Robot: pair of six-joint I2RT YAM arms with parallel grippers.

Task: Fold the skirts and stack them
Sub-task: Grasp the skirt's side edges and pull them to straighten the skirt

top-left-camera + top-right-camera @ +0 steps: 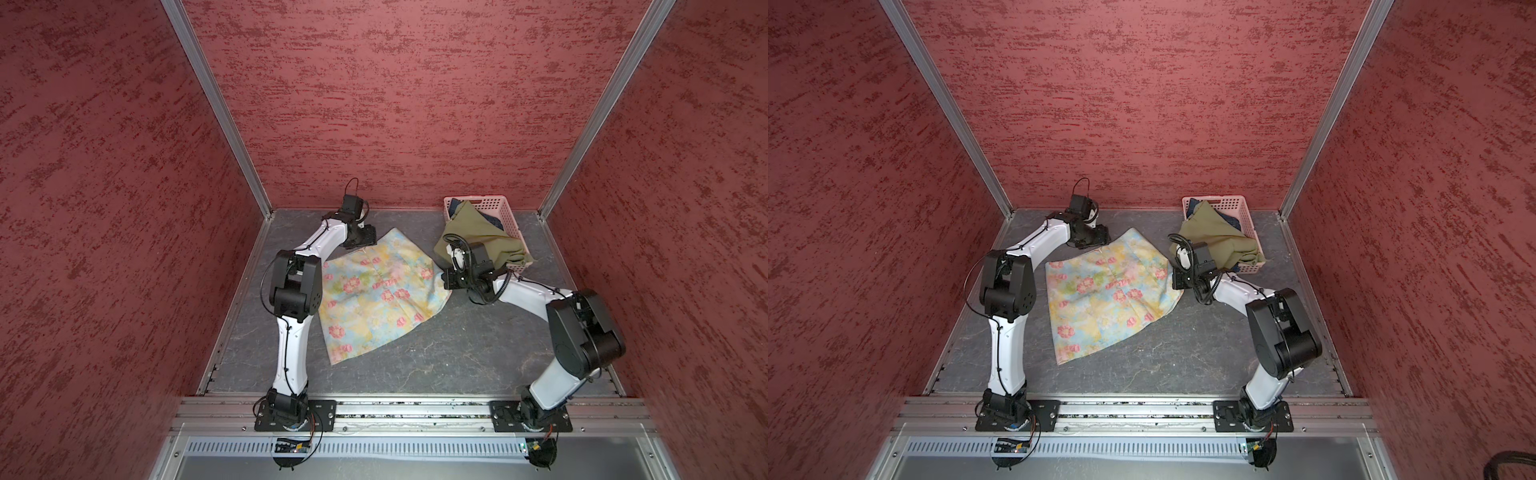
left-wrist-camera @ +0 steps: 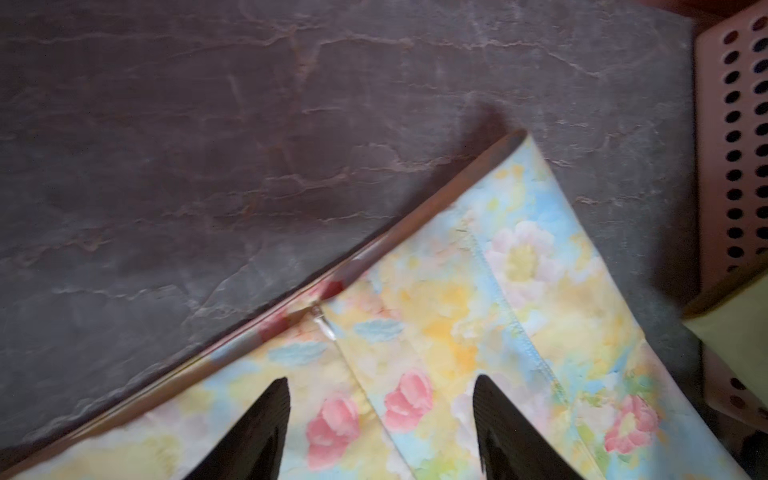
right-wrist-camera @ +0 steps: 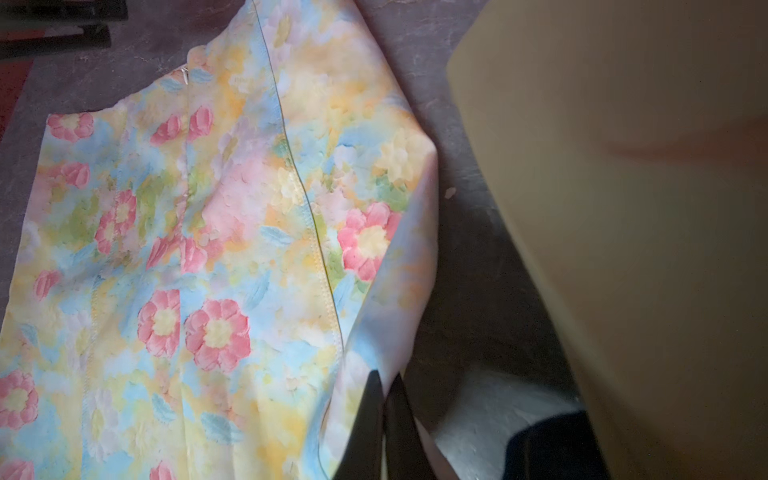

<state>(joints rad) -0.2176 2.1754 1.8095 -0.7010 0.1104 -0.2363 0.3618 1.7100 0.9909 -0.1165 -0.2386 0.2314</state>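
- The floral skirt (image 1: 374, 291) lies flat on the tabletop (image 1: 457, 353) between the arms. Its waistband is far-left and its hem near-right.
- The left tool (image 2: 380, 378) hangs open over the waistband, beside the zip (image 2: 322, 320), and holds nothing.
- The right tool (image 3: 386, 382) is closed on the skirt's right side edge.
- The olive skirt (image 1: 478, 237) drapes over the basket (image 1: 494, 203).
- Judgement: the left tool likely needs only to descend onto the waistband directly beneath it.

no readable text, labels or numbers anywhere

floral skirt (image 1: 374, 291) spread out, olive skirt (image 1: 478, 237) draped over denim skirt (image 1: 496, 223)
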